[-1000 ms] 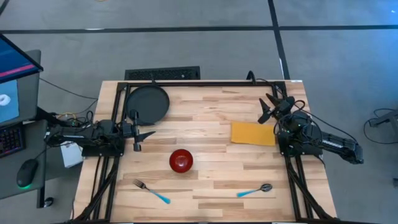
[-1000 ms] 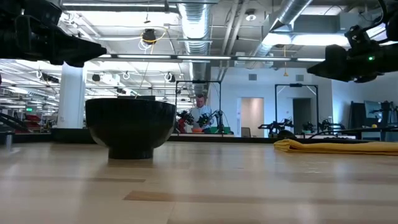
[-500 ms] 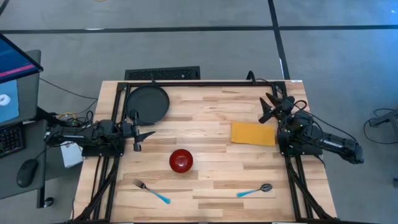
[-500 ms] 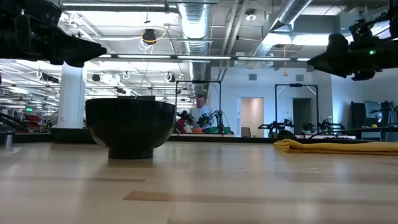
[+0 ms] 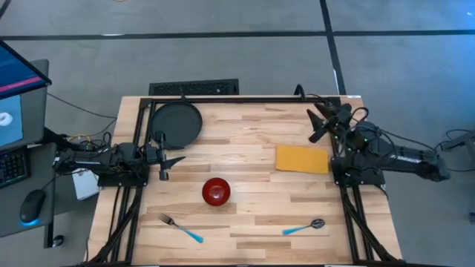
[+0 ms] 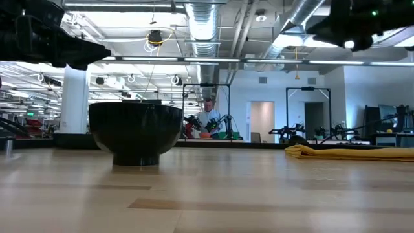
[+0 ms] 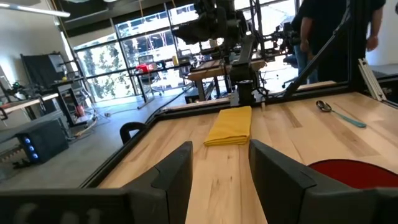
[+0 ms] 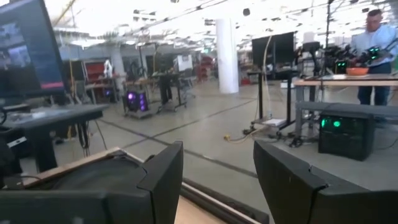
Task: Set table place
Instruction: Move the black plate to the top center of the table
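On the table [image 5: 252, 133], a round black plate [image 5: 177, 124] lies flat at the far left. A red bowl [image 5: 216, 190] stands upright near the middle. A yellow napkin [image 5: 302, 159] lies flat at the right. The blue-handled fork [image 5: 180, 227] and spoon [image 5: 304, 227] lie near the front edge. My left gripper [image 5: 165, 158] hovers open at the left edge, between plate and bowl, its fingers [image 7: 180, 171] level. My right gripper [image 5: 320, 122] hangs open, high above the table's far right, beyond the napkin, nothing between its fingers [image 8: 163, 171].
Black frame rails [image 5: 245, 99] run along the table's far edge and down both sides by the arm bases. A keyboard [image 5: 194, 88] lies beyond the far edge. In the low view a person [image 6: 208, 116] stands far off in the room.
My right gripper has risen well above the table and drifted a little toward the far edge, its arm stretching out behind it; its fingers stay open. The left arm and all the tableware are as before.
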You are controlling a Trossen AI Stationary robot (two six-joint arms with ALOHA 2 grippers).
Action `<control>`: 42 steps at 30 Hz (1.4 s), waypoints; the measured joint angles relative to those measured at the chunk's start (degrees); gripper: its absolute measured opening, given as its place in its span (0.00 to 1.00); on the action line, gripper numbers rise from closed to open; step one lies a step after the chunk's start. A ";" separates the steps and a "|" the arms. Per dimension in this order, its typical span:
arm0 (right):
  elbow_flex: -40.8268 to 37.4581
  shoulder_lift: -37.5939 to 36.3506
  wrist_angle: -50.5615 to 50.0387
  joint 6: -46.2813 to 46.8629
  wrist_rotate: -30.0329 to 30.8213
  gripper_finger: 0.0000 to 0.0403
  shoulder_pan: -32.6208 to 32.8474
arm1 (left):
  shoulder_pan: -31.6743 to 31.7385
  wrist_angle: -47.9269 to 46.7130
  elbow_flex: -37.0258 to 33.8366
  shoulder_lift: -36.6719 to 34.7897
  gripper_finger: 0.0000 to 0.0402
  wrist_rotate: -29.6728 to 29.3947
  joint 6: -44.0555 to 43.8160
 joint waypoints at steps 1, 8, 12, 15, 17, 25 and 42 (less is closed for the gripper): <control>1.04 1.63 0.00 -0.01 0.02 0.55 0.13 | 0.01 -0.02 0.00 0.00 0.37 0.00 -0.79; 4.97 9.14 0.01 0.01 0.00 0.55 0.50 | 0.02 -0.09 0.02 0.00 0.37 0.00 -2.18; 5.05 11.45 0.12 0.01 0.02 0.55 0.50 | 0.00 -0.11 0.00 0.00 0.37 0.00 -3.56; 5.05 12.74 0.13 0.01 0.02 0.55 0.37 | 0.00 -0.12 0.02 0.00 0.37 -0.01 -3.39; 5.05 13.33 0.14 0.01 0.02 0.55 0.37 | 0.00 -0.02 0.00 0.00 0.37 0.00 -3.33; 5.07 14.36 0.05 0.01 0.03 0.55 0.37 | 0.00 1.28 0.53 0.00 0.41 -1.16 -2.49; 5.07 14.31 -0.06 -0.43 0.26 0.55 -0.02 | 0.58 -6.13 2.65 0.22 0.64 -19.33 -19.38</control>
